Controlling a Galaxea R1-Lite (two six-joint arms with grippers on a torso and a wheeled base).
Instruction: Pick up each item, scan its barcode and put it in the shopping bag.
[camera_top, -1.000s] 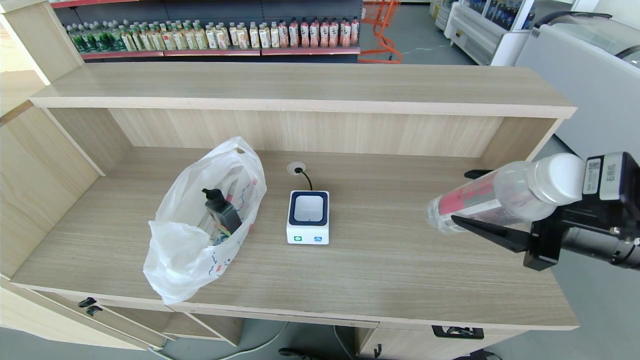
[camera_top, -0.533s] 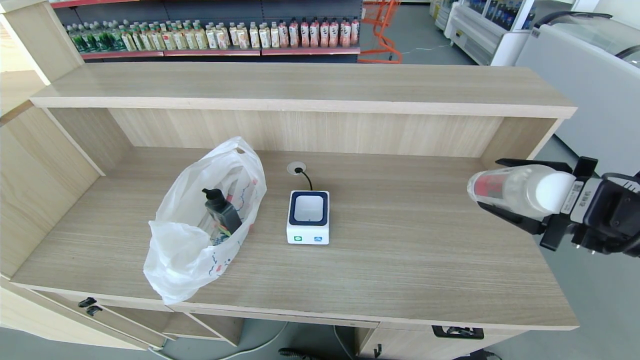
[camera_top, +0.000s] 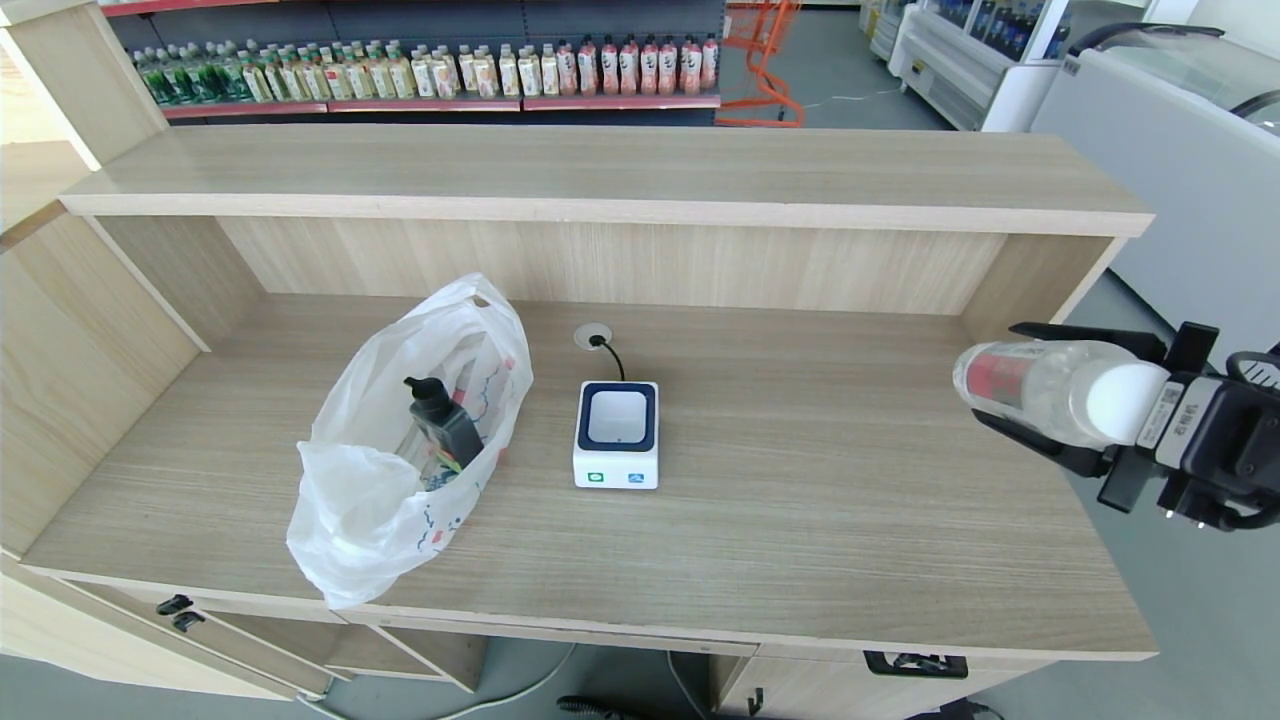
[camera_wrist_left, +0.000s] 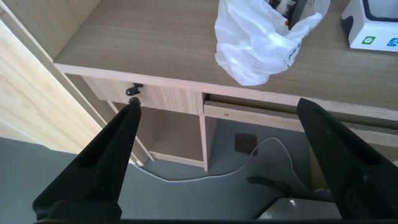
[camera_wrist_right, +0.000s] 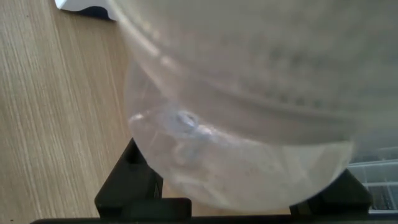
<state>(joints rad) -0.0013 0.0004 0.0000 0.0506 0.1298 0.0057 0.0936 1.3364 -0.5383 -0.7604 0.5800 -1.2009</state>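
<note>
Head view shows the wooden counter (camera_top: 800, 520) with the white shopping bag (camera_top: 380, 500) on its left part and the scanner (camera_top: 617, 435) near it. The right gripper (camera_top: 1000, 373) clamps the clear bottle (camera_top: 1040, 385), held sideways above the counter's right end. The left gripper (camera_wrist_left: 219, 107) is spread apart and holds nothing.

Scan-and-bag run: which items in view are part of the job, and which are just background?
Job:
clear bottle, held in the right gripper
scanner
shopping bag, with a dark bottle inside

Background:
drinks shelf
orange rack
chest freezer
desk cable port
</note>
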